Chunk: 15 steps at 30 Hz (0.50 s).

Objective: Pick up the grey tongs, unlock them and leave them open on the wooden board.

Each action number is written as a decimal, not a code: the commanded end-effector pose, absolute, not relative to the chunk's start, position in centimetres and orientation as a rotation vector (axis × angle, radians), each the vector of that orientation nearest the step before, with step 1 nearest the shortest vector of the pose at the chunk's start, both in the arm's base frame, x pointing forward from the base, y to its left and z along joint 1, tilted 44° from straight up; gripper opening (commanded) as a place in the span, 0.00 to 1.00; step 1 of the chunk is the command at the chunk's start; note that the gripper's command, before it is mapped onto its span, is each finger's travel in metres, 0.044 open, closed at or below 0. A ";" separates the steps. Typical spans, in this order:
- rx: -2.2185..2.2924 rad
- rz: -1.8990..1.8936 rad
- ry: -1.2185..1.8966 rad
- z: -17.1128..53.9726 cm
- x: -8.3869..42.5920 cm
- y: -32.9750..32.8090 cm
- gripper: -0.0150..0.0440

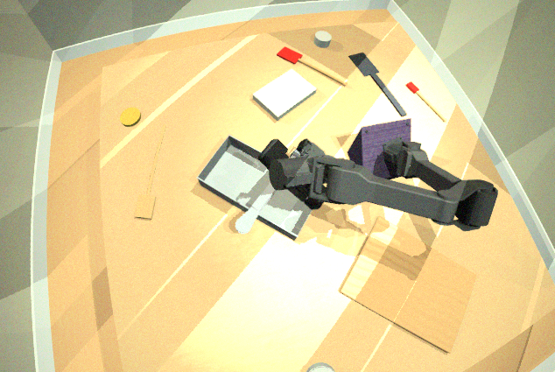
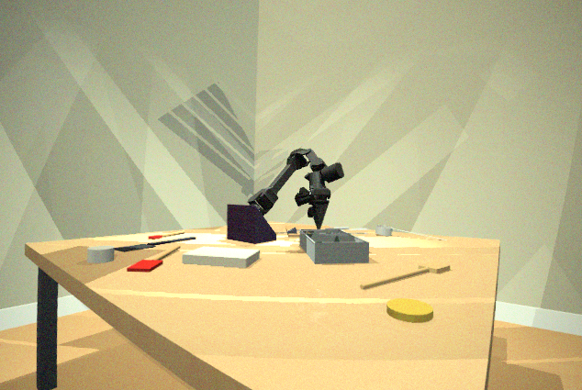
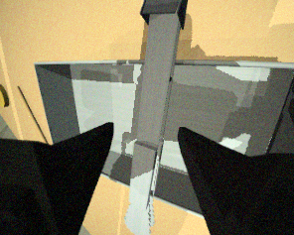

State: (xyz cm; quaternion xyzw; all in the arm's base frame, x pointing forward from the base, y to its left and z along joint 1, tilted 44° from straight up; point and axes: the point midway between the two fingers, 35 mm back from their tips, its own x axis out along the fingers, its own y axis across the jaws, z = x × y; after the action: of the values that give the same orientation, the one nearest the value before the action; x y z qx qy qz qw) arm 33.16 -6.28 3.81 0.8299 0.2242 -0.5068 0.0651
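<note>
The grey tongs [image 1: 254,213] [image 3: 158,73] are laid across the roasting tin [image 1: 214,185] [image 2: 341,252] [image 3: 55,105], with the rounded tip end jutting past one long wall and the dark end past the opposite one. In the wrist view the tool [image 2: 318,227] [image 3: 146,130] is seen with its fingers spread, one to each side of the tongs, and nothing is pinched between them. The grasp has apparently still to be made, and the wooden board [image 1: 417,287] lies well apart from the tin on the bench [image 1: 233,305] [image 2: 282,328]. The tongs appear roughly midway between the fingers in that view, but if the descent is made uncentred, they could be struck from above or pushed askew along the rim. If the fingers are sent too deep, the tin's floor could be hit; if too shallow, only the upper edge might be caught and the tongs could roll out on lifting. Should they be gripped far from their balance point, a swing or twist would be likely once the rim no longer bears them. The lock could also be left engaged if the squeeze is given while the tips are not pointing down, and the arms might be shut again by a careless tilt before the board is reached.
</note>
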 end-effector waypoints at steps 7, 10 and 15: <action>2.501 -1.544 0.678 2.0 33.6 -5.6 0.69; 2.501 -1.544 0.678 1.5 33.8 -5.5 0.69; 2.501 -1.543 0.678 0.8 34.1 -5.2 0.69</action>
State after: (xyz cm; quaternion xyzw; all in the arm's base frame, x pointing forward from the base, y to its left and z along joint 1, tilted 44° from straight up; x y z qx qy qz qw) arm 34.10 -5.51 1.68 0.8302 0.2243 -0.5062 0.0650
